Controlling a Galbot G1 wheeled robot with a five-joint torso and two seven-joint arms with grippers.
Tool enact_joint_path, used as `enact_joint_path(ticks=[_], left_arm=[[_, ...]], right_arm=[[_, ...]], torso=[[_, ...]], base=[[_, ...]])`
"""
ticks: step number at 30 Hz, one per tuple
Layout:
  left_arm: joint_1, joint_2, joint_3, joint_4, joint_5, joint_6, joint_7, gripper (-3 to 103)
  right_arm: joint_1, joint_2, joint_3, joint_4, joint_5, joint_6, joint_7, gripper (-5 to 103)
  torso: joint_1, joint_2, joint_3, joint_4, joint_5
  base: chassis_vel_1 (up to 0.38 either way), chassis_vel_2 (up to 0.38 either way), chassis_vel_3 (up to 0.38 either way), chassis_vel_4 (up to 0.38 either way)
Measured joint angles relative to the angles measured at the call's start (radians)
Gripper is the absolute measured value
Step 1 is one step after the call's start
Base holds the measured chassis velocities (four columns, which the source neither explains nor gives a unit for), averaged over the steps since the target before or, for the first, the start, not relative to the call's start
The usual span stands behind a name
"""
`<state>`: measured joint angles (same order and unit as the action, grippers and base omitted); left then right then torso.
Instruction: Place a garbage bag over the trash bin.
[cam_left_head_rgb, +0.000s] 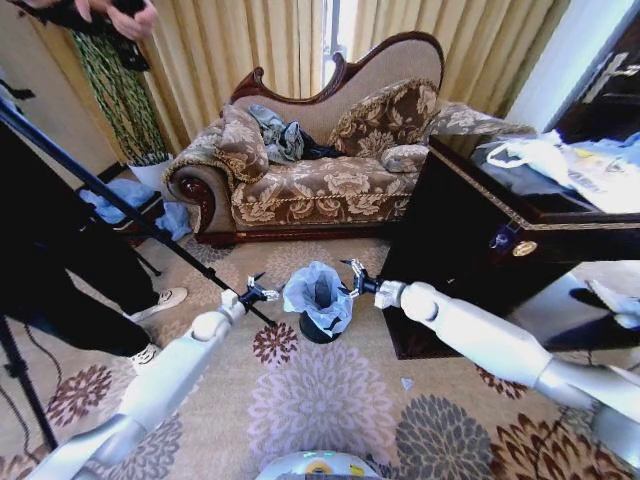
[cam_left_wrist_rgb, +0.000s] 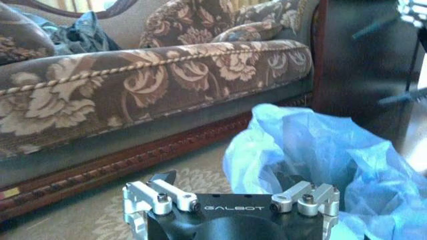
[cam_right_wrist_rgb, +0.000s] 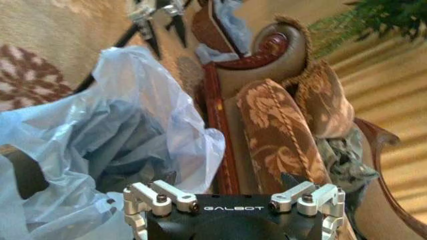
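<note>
Flanking one bin (cam_left_head_rgb: 318, 328) w/ one crinkly pale-blue bag (cam_left_head_rgb: 318, 290) draped over it; both my grippers, left (cam_left_head_rgb: 262, 292) & right (cam_left_head_rgb: 353, 279), fingers released.

floral sofa (cam_left_head_rgb: 320, 170) with cushions and clothes (cam_left_head_rgb: 280, 135); dark cabinet (cam_left_head_rgb: 480, 240) beside it; patterned carpet (cam_left_head_rgb: 320, 400); tripod (cam_left_head_rgb: 60, 170); curtains (cam_left_head_rgb: 240, 45) behind.

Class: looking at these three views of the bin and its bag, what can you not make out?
- Trash bin: its rim, hidden under the garbage bag, every view.
- Left tool, right tool: touching the bag or not, too small in head view.
- Both fingertips: cut off in wrist views.
</note>
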<state>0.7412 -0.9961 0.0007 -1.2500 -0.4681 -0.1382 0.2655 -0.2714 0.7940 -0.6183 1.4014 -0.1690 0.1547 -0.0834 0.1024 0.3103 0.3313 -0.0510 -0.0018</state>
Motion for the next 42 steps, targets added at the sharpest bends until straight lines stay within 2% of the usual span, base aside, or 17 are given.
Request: enact_joint_path(ticks=[2,5,7,8,10,13,16,18,19,21,23,25,29,35,36,42], left_arm=[[-0.006,-0.013,0.006,0.017,0.014,-0.008,-0.004,100],[-0.031,-0.072,0.017,0.086,0.062,-0.040,-0.021,101],[-0.039,-0.088,0.017,0.106,0.074,-0.050,-0.029,101],[-0.056,-0.112,0.019,0.144,0.088,-0.069,-0.043,98],[-0.064,-0.120,0.019,0.161,0.091,-0.078,-0.048,98],[-0.101,-0.142,0.019,0.227,0.083,-0.105,-0.062,98],[-0.113,-0.143,0.017,0.243,0.071,-0.111,-0.063,98],[-0.125,-0.138,0.015,0.257,0.047,-0.114,-0.062,98],[-0.125,-0.138,0.015,0.257,0.047,-0.114,-0.062,98],[-0.132,-0.134,0.015,0.275,0.038,-0.126,-0.056,98],[-0.132,-0.134,0.015,0.277,0.037,-0.127,-0.055,98],[-0.136,-0.133,0.015,0.288,0.030,-0.134,-0.048,98],[-0.142,-0.135,0.015,0.297,0.022,-0.141,-0.041,98],[-0.161,-0.139,0.016,0.327,0.008,-0.156,-0.032,98],[-0.167,-0.140,0.016,0.334,0.005,-0.160,-0.031,95],[-0.194,-0.151,0.019,0.370,0.001,-0.180,-0.027,99]], right_arm=[[-0.006,0.006,0.004,-0.010,0.003,-0.002,0.011,100],[-0.030,0.063,0.041,-0.078,-0.004,0.001,0.038,100],[-0.035,0.079,0.049,-0.097,-0.009,0.004,0.042,100],[-0.045,0.126,0.069,-0.148,-0.029,0.021,0.054,100],[-0.051,0.149,0.080,-0.172,-0.042,0.028,0.058,100],[-0.069,0.244,0.109,-0.261,-0.088,0.044,0.068,100],[-0.070,0.282,0.116,-0.300,-0.108,0.051,0.068,100],[-0.064,0.345,0.130,-0.379,-0.159,0.069,0.068,100],[-0.064,0.345,0.130,-0.379,-0.159,0.069,0.068,100],[-0.053,0.403,0.157,-0.451,-0.194,0.085,0.081,100],[-0.051,0.412,0.161,-0.461,-0.198,0.087,0.083,100],[-0.028,0.458,0.178,-0.512,-0.208,0.096,0.089,100],[-0.009,0.483,0.189,-0.541,-0.197,0.097,0.095,100],[0.019,0.496,0.202,-0.559,-0.131,0.078,0.089,100],[0.026,0.498,0.202,-0.563,-0.104,0.068,0.082,100],[0.049,0.535,0.239,-0.627,-0.078,0.057,0.065,100]], torso=[[0.000,0.000,0.000,0.0000,0.0001],[0.000,0.000,0.000,0.0001,0.0002],[0.000,0.000,0.000,0.0001,0.0002],[0.000,0.000,0.000,0.0001,0.0000],[0.000,0.000,0.000,0.0001,0.0000],[0.000,0.000,0.000,0.0003,0.0002],[0.000,0.000,0.000,0.0004,0.0002],[0.000,0.000,0.000,0.0002,0.0001],[0.000,0.000,0.000,0.0002,0.0001],[0.000,0.000,0.000,0.0002,0.0000],[0.000,0.000,0.000,0.0002,0.0000],[0.000,0.000,0.000,0.0005,-0.0001],[0.000,0.000,0.000,0.0003,0.0000],[0.000,0.000,0.000,0.0002,0.0001],[0.000,0.000,0.000,0.0001,0.0002],[0.000,0.000,0.000,0.0003,0.0002]], base=[[0.000,0.000,0.000,0.000],[0.000,0.000,0.000,0.000],[0.000,0.000,0.000,0.000],[0.000,0.000,0.000,0.000],[0.000,0.000,0.000,0.000],[0.000,0.000,0.000,0.000],[0.000,0.000,0.000,0.000],[0.000,0.000,0.000,0.000],[0.000,0.000,0.000,0.000],[0.000,0.000,0.000,0.000],[0.000,0.000,0.000,0.000],[0.000,0.000,0.000,0.000],[0.000,0.000,0.000,0.000],[0.000,0.000,0.000,0.000],[0.000,0.000,0.000,0.000],[0.000,0.000,0.000,0.000]])
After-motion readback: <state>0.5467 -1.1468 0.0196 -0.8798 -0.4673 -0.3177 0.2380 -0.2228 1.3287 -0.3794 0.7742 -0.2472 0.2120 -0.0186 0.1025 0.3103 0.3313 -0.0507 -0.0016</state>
